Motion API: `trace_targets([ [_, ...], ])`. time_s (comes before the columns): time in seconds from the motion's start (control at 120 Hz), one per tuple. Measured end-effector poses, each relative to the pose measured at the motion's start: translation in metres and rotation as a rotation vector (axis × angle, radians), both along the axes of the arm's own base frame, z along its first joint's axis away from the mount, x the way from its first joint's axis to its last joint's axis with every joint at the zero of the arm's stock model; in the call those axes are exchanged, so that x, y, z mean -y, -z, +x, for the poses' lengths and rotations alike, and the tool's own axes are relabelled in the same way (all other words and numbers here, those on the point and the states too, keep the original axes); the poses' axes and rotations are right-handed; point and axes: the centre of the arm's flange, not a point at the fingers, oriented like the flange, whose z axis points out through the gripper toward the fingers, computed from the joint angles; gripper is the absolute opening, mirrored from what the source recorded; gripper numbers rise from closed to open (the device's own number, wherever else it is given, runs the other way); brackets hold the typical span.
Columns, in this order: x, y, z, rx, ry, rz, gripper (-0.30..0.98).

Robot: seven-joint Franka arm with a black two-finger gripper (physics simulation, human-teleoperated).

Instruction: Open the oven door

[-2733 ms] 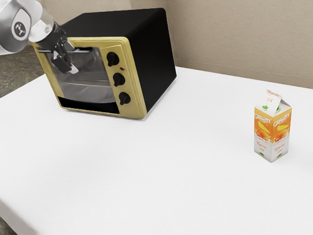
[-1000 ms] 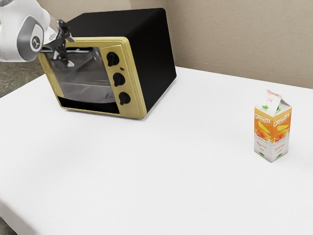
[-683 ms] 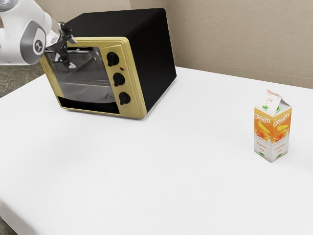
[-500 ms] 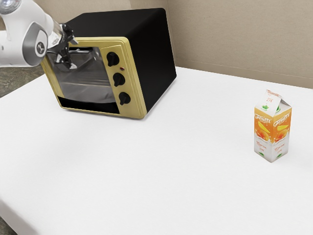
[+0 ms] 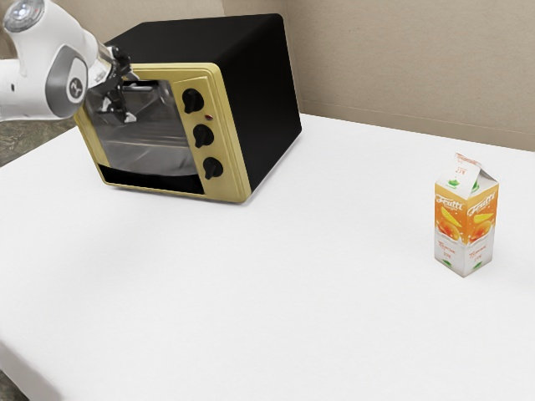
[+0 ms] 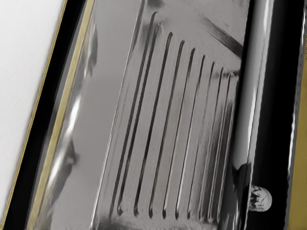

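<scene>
Exterior view has the gripper point(image 5: 130, 96) at the upper front of the oven point(image 5: 261, 92), jaws spread apart, gripping nothing; the oven door point(image 5: 155, 138) faces them, its handle point(image 5: 142, 87) level with the gap between; any contact is unclear.

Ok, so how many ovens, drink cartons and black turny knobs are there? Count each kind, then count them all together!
Oven: 1
Drink carton: 1
Black knobs: 3
Total: 5
</scene>
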Motion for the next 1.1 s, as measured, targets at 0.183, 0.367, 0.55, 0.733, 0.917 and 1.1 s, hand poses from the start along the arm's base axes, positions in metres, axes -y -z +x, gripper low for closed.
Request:
trace_targets([
  [0.183, -0.002, 0.023, 0.001, -0.038, 0.001, -0.016, 0.68],
  [0.367, 0.011, 0.031, -0.027, -0.097, -0.013, -0.015, 0.68],
  [0.55, 0.033, 0.031, -0.073, -0.142, -0.039, -0.003, 0.68],
  [0.733, 0.044, 0.043, -0.107, -0.174, -0.065, 0.004, 0.68],
  [0.917, 0.069, 0.017, -0.166, -0.143, -0.121, 0.04, 0.68],
  [1.1, 0.263, -0.017, -0.114, -0.186, 0.101, -0.11, 0.68],
])
